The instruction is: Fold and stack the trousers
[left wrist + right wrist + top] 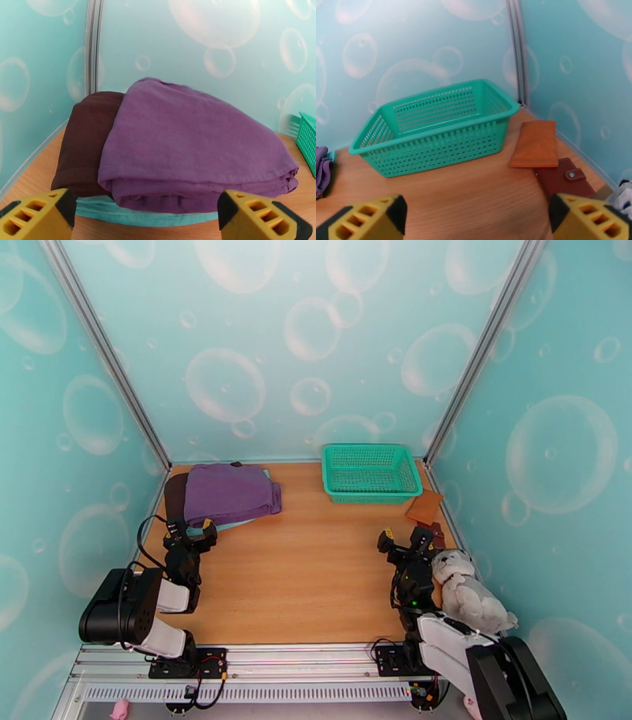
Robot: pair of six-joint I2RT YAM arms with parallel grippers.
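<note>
While the left tool [189, 530] and right tool [404, 538] gape wide and empty, a nudge could slide the folded trousers [189, 150] off the brown cloth [87, 150].

Bright even light, soft faint shadows, wrist views curved at edges, near foreground slightly blurred
</note>
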